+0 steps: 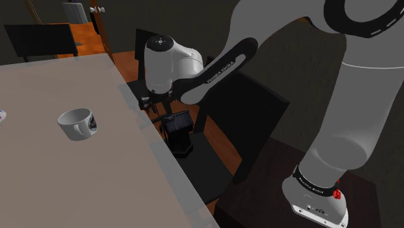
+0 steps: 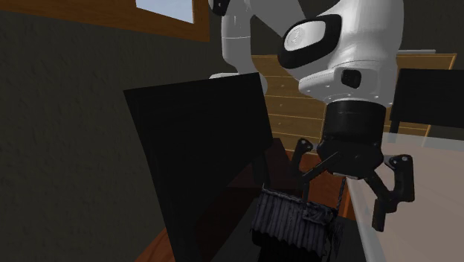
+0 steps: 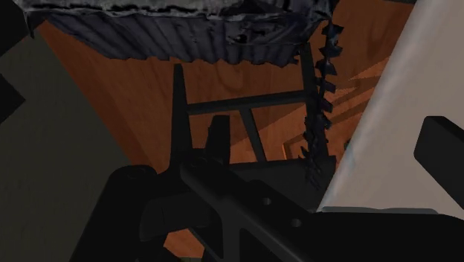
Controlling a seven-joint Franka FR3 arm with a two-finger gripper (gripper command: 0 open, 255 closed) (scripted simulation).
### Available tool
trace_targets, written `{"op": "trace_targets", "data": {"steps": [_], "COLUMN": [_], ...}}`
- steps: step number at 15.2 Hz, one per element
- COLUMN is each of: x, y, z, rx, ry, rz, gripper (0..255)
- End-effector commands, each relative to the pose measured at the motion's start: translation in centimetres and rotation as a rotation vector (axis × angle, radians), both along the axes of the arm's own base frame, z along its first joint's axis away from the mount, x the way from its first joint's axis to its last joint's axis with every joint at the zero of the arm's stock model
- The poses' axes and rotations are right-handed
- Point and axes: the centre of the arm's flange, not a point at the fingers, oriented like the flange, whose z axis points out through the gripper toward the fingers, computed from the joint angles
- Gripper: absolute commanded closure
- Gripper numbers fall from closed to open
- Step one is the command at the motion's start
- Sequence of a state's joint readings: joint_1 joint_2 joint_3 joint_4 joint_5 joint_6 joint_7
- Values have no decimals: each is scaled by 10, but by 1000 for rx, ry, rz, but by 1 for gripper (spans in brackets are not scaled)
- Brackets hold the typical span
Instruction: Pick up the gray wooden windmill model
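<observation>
Windmill [image 2: 290, 219] just under splayed pincer [image 2: 340, 208] (beside table [image 2: 427, 179])

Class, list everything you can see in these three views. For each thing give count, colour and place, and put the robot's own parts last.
windmill: one, dark grey, off the table's edge, below the pincer
mug: one, white with a dark print, on the table
table: one, pale grey-brown, shoulder view's left
scrap: one, white, on the table at the shoulder view's left edge, cut off, too little to name
chairs: at least three, black, one beyond the table's far end, the others along its side by the windmill
floor: one, orange-brown wood, under the windmill
arm: one, white with dark joints, shoulder view's right
pincer: one, black, open, just above the windmill
</observation>
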State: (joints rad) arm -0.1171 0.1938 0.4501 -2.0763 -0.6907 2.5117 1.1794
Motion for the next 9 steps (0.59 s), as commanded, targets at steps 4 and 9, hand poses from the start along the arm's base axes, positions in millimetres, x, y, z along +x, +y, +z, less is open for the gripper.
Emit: {"op": "trace_targets", "data": {"steps": [4, 9], "x": [1, 1], "y": [0, 1], "z": [-29, -29], "rx": [-1, -1], "ry": [-1, -1], "rz": [0, 0], "gripper": [0, 255]}}
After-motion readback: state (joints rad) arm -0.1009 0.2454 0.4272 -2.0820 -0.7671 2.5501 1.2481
